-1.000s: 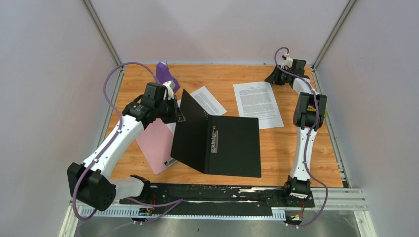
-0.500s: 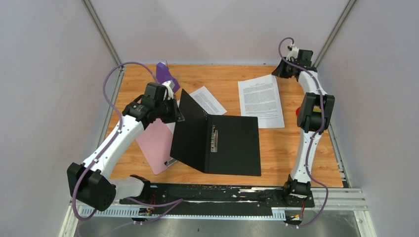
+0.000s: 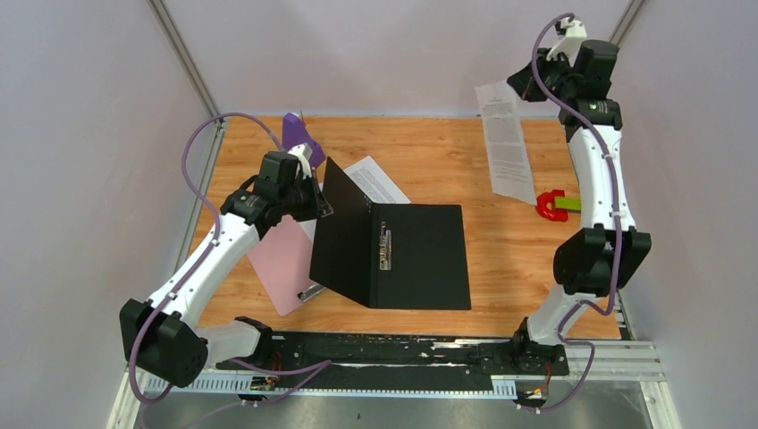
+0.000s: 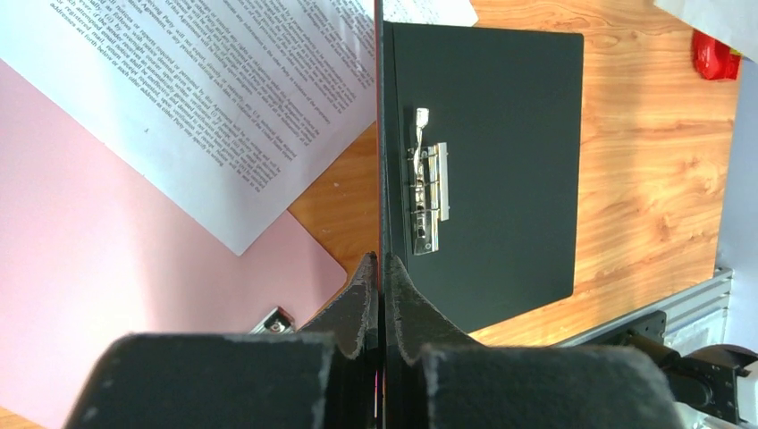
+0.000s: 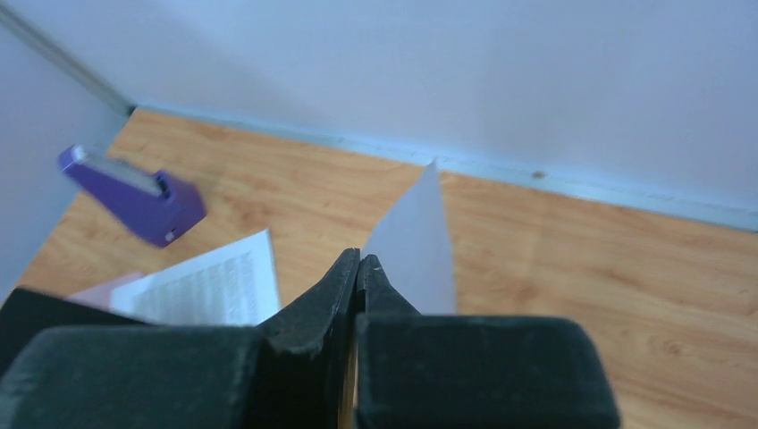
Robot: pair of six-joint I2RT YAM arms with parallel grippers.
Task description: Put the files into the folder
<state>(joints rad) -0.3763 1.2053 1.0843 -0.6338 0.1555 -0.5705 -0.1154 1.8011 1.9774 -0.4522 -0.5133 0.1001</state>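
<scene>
The folder (image 3: pixel 420 255) lies open on the table, black inside, with its metal clip (image 3: pixel 386 243) by the spine. My left gripper (image 3: pixel 317 204) is shut on the edge of the cover (image 4: pixel 379 134), which it holds upright; the jaws (image 4: pixel 380 264) pinch it edge-on. One of the files (image 3: pixel 505 143) hangs in the air at the back right, with my right gripper (image 3: pixel 536 85) shut on its top corner. In the right wrist view that sheet (image 5: pixel 416 241) sticks out from the closed gripper (image 5: pixel 359 259). The other sheet (image 3: pixel 375 181) lies flat behind the raised cover.
A pink clipboard (image 3: pixel 282 259) lies left of the folder, partly under the second sheet (image 4: pixel 206 89). A purple stapler (image 3: pixel 302 136) stands at the back left. A small red and green object (image 3: pixel 551 206) sits on the table at the right, below the hanging sheet.
My right arm has risen high with the sheet, lifting it off the table and uncovering the red object. The left arm and the folder cover have stayed put.
</scene>
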